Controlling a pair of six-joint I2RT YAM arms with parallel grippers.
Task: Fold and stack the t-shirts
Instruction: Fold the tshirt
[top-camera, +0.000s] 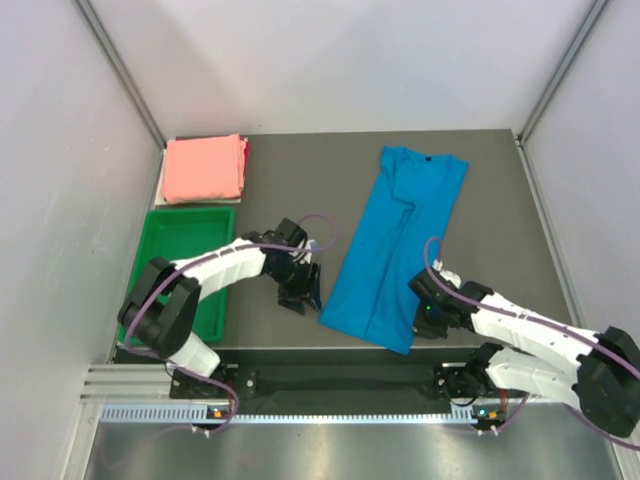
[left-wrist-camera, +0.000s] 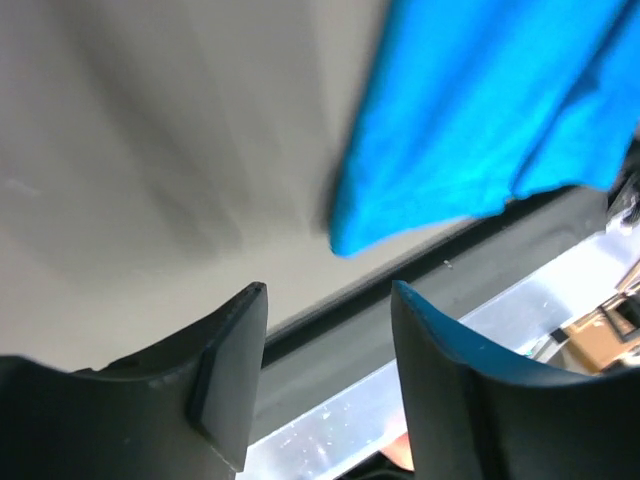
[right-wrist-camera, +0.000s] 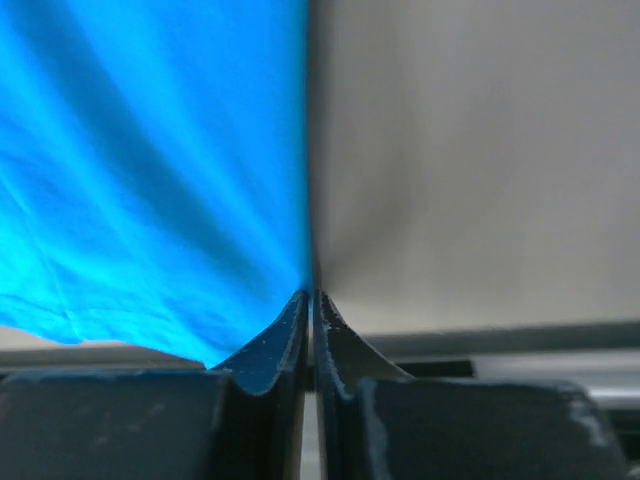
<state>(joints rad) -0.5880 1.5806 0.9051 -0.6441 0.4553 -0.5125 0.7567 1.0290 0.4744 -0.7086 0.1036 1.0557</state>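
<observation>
The bright blue t-shirt (top-camera: 395, 245) lies on the table folded lengthwise into a long strip, collar at the far end. The salmon pink t-shirt (top-camera: 204, 168) sits folded at the far left corner. My left gripper (top-camera: 303, 295) is open and empty just left of the blue shirt's near left corner (left-wrist-camera: 350, 235); its fingers (left-wrist-camera: 235, 370) stand apart in the left wrist view. My right gripper (top-camera: 427, 320) is shut at the blue shirt's near right edge (right-wrist-camera: 200, 200), nothing between its fingertips (right-wrist-camera: 312, 298).
A green plastic tray (top-camera: 158, 262) sits at the left, in front of the pink shirt. The table's near edge and a metal rail (top-camera: 330, 410) run just in front of both grippers. White walls enclose the table.
</observation>
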